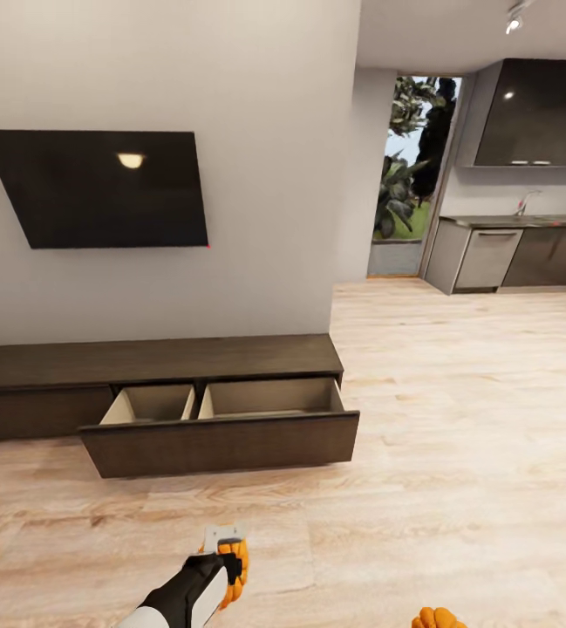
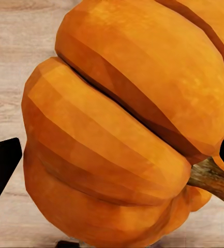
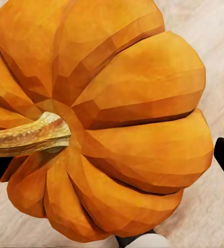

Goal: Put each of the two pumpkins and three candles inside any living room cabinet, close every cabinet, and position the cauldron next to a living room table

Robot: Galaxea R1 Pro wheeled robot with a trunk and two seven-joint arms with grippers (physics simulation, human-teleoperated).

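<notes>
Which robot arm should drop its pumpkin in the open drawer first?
Probably left. The left gripper holds a pumpkin nearer the cabinet's open drawer. The right arm's pumpkin sits lower and off to the right side.

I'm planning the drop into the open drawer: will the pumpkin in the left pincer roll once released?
Probably: the pumpkin looks round and ribbed, so it may roll until it meets a wall of the drawer. It seems rigid, not squashy. Its stem could make it settle tilted.
</notes>
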